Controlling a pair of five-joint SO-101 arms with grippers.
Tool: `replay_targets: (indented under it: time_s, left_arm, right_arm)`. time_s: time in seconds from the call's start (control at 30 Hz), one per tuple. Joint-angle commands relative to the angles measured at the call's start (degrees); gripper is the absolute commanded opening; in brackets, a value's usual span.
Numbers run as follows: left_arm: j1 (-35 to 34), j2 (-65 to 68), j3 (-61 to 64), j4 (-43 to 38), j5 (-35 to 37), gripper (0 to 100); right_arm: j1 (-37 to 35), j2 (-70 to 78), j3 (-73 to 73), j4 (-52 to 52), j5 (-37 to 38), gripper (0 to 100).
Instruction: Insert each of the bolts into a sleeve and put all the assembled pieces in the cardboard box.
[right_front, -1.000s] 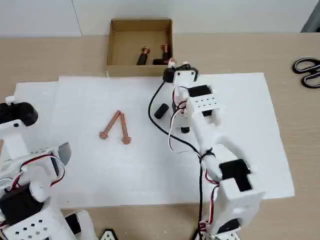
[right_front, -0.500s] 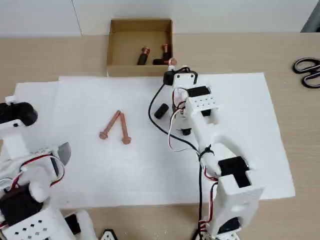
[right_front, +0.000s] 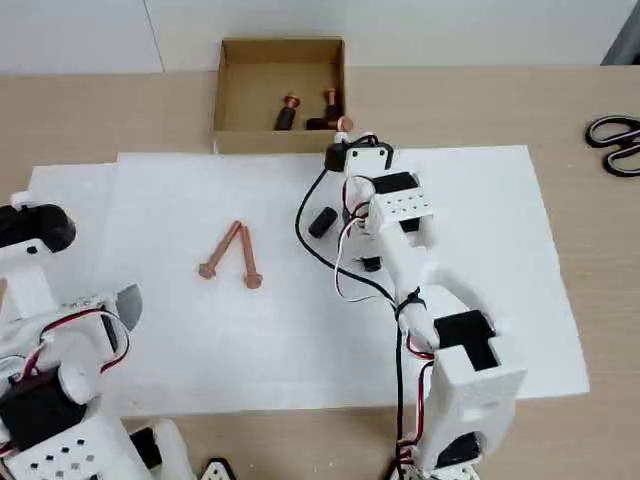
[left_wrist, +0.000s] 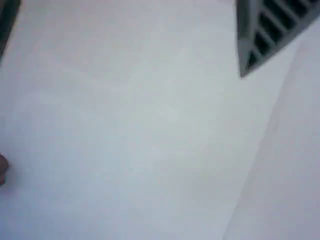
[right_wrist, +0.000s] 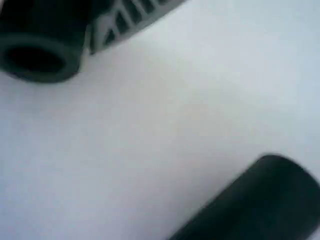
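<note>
High cam: I see the box (right_front: 232, 95) at the far edge of the table (right_front: 100, 110), w/ 3 assembled pcs (right_front: 287, 112) (right_front: 327, 108) lying in its R half. On the white sheet (right_front: 200, 340) 2 bare bolts (right_front: 220, 250) (right_front: 247, 258) lie in a V, shank ends touching on the box side, heads apart on my side. A black sleeve (right_front: 322, 222) lies on the sheet just beside the R arm (right_front: 400, 215). A 2nd dark piece (right_front: 370, 263) sits partly under that arm, and I can't tell if it's a sleeve. The R arm stretches over the sheet, its far end by the box's near R corner. The L arm (right_front: 60, 400) is at the near L corner, L gripper (right_front: 122, 302) over the sheet, well apart from the bolts. Scissors (right_front: 615, 145) are at the table's far R. L wrist cam: bare sheet and a ribbed grey gripper part at the edge; can't tell if that gripper is open or closed. R wrist cam: a sleeve (right_wrist: 37, 55) w/ its open end toward the cam, touching or just beside the ribbed part of the R gripper (right_wrist: 107, 30). Another sleeve (right_wrist: 250, 200) lies apart on the sheet. Can't tell whether this gripper is clamped on the first one.
</note>
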Motion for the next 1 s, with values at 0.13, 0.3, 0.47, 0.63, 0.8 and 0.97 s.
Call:
replay_targets:
  time_s: [0.13,0.3,0.47,0.63,0.8,0.97]
  left_arm:
    - [0.4,-0.4,-0.2,-1.2,0.0,29]
    - [0.3,0.0,-0.4,-1.2,0.0,29]
    - [0.3,3.5,-1.7,-1.0,-0.4,29]
    - [0.5,17.7,-10.1,-0.1,-2.0,29]
    - [9.4,30.9,-18.8,0.0,-3.0,29]
    - [20.7,44.0,-20.2,-6.5,-2.8,29]
  right_arm:
    - [0.3,1.5,-2.6,-0.7,1.0,2.2]
    - [0.7,1.4,-4.6,0.6,1.0,0.2]
    - [0.8,1.4,-10.6,8.0,2.5,0.4]
    - [0.8,1.4,-16.1,14.7,9.3,0.4]
    - [2.9,1.4,-19.5,20.1,11.1,0.4]
    - [6.8,1.4,-21.8,23.0,11.1,0.4]
